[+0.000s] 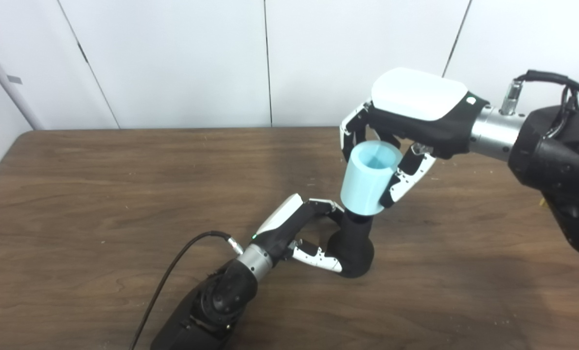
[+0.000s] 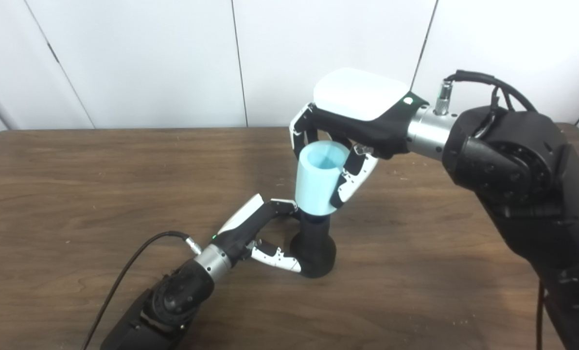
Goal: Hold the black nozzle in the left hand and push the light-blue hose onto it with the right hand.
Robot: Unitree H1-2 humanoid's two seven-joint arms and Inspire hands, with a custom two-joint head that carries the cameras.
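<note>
Black nozzle (image 1: 353, 243): stands upright on its wide base on the brown tabletop (image 1: 99, 194), near the middle, its narrow neck pointing up.
Left arm: comes in from the bottom edge, a black cable (image 1: 172, 277) trailing from the wrist.
Left hand (image 1: 294, 233): fingers and thumb curl round the black nozzle, fingers at the neck, thumb low against the base, so it grips the piece.
Light-blue hose (image 1: 369, 177): a short, thick tube, tilted slightly, its open end up; its lower end sits over the top of the nozzle's neck, touching it.
Right hand (image 1: 401, 141): reaches from the right side above the tabletop, fingers on the far side of the light-blue hose and thumb on the near side, clamping it.
Wall (image 1: 172, 58): white panels behind the tabletop's far edge.
</note>
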